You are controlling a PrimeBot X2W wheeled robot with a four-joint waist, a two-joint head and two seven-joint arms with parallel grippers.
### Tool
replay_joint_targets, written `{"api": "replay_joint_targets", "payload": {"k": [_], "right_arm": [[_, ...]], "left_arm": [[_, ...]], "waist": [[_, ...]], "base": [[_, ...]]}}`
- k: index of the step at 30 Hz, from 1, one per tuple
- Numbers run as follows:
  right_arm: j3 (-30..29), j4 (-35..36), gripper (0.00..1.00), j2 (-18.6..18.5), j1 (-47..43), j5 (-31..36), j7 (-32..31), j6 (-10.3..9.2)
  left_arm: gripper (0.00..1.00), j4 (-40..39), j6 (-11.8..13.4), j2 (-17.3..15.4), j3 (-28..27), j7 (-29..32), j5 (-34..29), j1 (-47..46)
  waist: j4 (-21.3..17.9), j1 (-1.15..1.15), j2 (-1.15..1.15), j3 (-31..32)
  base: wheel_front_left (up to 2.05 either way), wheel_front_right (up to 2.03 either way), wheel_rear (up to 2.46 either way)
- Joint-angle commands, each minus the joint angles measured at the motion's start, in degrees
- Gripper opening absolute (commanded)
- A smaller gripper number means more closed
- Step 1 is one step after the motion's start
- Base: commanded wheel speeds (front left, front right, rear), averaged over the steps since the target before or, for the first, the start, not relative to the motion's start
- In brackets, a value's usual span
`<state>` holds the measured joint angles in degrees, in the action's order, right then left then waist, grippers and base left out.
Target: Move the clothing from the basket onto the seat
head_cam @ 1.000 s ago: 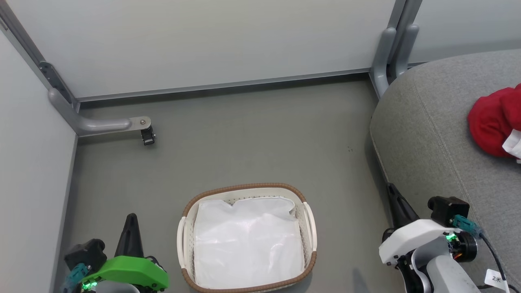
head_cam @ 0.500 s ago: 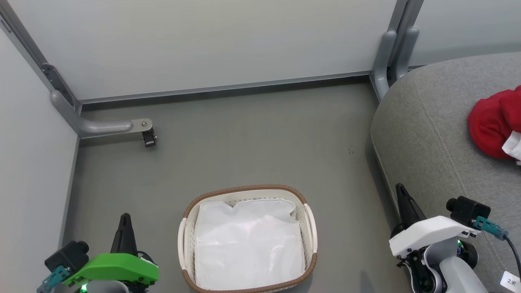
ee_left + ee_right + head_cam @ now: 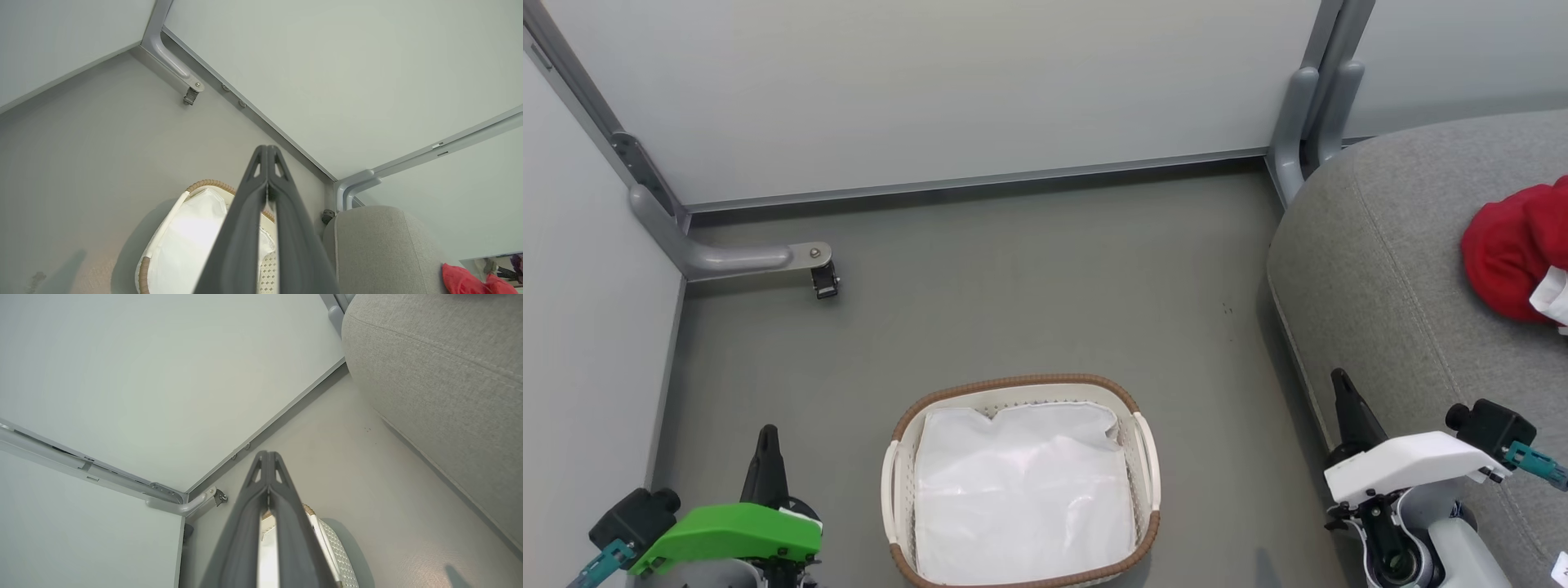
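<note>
The white basket (image 3: 898,433) with its brown rim stands on the floor at bottom centre, holding just its white liner (image 3: 1021,490). Red clothing (image 3: 1507,253) lies on the grey seat (image 3: 1380,269) at the right edge; a red corner of the clothing (image 3: 461,279) also shows on the seat (image 3: 376,245) in the left wrist view. My left gripper (image 3: 766,433) is shut and holds nothing, left of the basket. My right gripper (image 3: 1338,380) is shut and holds nothing, by the seat's front edge. Both wrist views show each pair of fingers (image 3: 267,151) (image 3: 267,455) pressed together.
Pale partition walls (image 3: 931,82) close the back and left sides. A grey wall foot with a small black caster (image 3: 823,282) juts onto the floor at the left. Another grey post (image 3: 1298,122) stands by the seat's back corner. Grey floor (image 3: 1029,278) lies beyond the basket.
Both arms have moved slightly apart, the left one leftward and the right one rightward. The head camera has shifted slightly. Both grippers stay shut.
</note>
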<state>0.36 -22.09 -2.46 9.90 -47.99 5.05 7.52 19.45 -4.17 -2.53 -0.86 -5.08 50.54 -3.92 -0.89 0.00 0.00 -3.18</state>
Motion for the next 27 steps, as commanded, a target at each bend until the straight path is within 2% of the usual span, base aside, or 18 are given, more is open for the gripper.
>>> {"api": "replay_joint_targets", "payload": {"k": [1, 27], "right_arm": [[-0.5, 1.2, 0.00, -0.3, -0.2, -2.1, -0.5, -0.02], [-3.0, 4.0, 0.00, -0.4, -1.7, -18.6, -4.8, -0.03]], "left_arm": [[0.00, -0.9, -0.4, -0.3, -0.5, 0.5, 2.1, -1.4], [0.00, -2.7, -1.6, -0.4, -2.6, 4.9, 17.6, -2.0]], "waist": [[0.0, 0.00, 0.00, 0.1], [0.3, 0.00, 0.00, 1.0]], "base": [[0.00, 0.00, 0.00], [0.00, 0.00, 0.00]]}}
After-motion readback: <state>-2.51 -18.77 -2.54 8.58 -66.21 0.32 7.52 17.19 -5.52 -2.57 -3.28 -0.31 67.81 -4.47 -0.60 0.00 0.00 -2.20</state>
